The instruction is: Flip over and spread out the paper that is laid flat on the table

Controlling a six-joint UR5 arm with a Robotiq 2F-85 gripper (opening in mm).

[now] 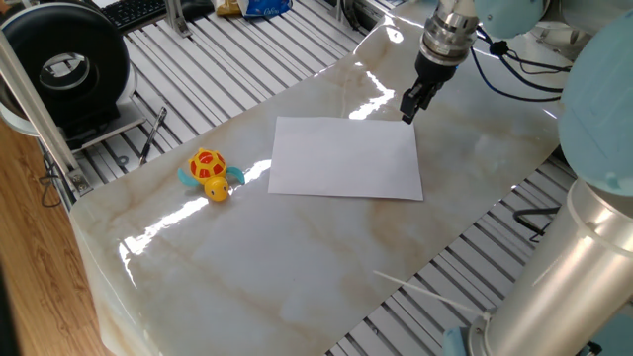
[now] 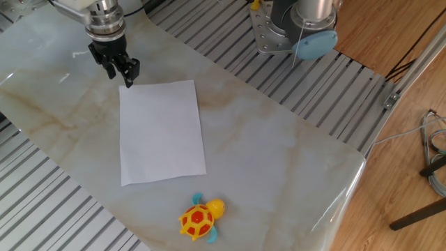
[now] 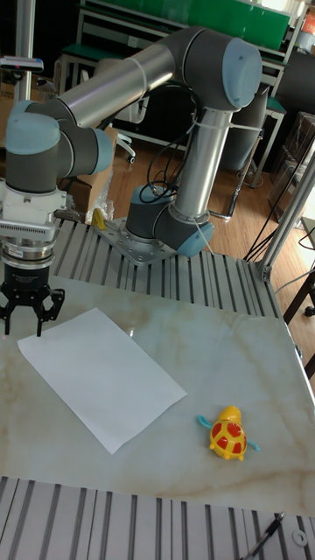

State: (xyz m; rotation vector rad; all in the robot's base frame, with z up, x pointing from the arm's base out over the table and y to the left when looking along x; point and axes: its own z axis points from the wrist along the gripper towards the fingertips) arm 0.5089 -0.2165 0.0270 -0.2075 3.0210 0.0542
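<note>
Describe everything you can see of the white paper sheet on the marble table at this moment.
The paper is a plain white, blank rectangular sheet, thin, with no visible folds or creases. It lies flat on the glossy marble-patterned table, none of its corners lifted. The gripper hangs with its fingers apart just above one corner of the sheet; whether it touches the paper cannot be told. The toy turtle sits apart from the sheet, beyond its opposite short edge. Nothing lies on the paper.

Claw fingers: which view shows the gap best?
The tall view: the claw faces the camera, both fingers spread, clearly open above the paper corner. One of the two fixed views shows it side-on, fingers overlapping, gap hard to judge.
</note>
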